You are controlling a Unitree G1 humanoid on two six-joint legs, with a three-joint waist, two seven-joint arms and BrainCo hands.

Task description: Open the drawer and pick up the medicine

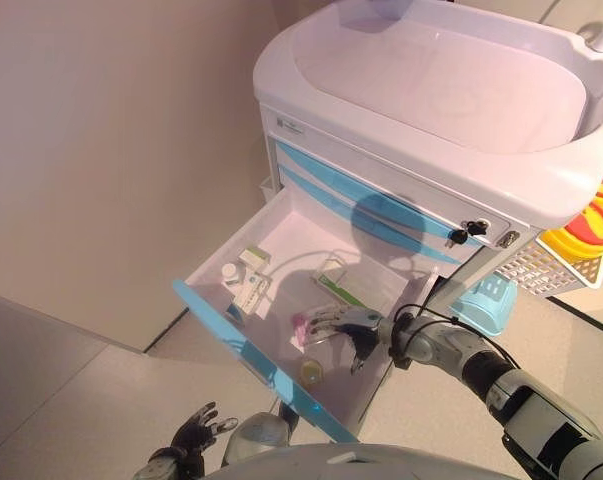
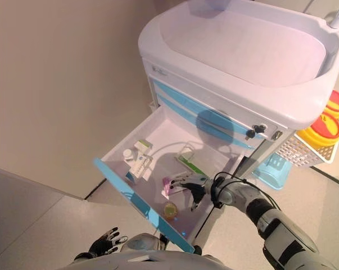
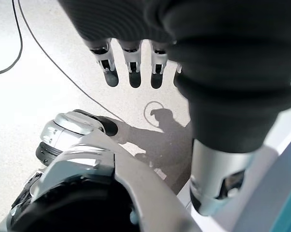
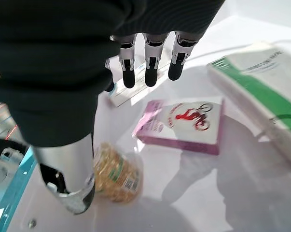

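The white drawer (image 1: 281, 235) with a blue front (image 1: 251, 355) stands pulled out of the medical cart. In it lie a pink and white medicine box (image 4: 184, 125), a yellow bottle (image 4: 114, 176) on its side, a green and white box (image 4: 261, 82), and further white boxes (image 1: 249, 285) at the left. My right hand (image 1: 349, 328) hovers open over the pink box (image 1: 301, 327), fingers straight, holding nothing. My left hand (image 1: 191, 432) hangs low beside the drawer front, fingers relaxed and empty.
The white cart (image 1: 431, 90) has blue-striped closed drawers and a key (image 1: 466, 232) in its lock. A wire basket (image 1: 556, 265) with yellow containers (image 1: 586, 225) hangs on its right side. A beige wall is at the left.
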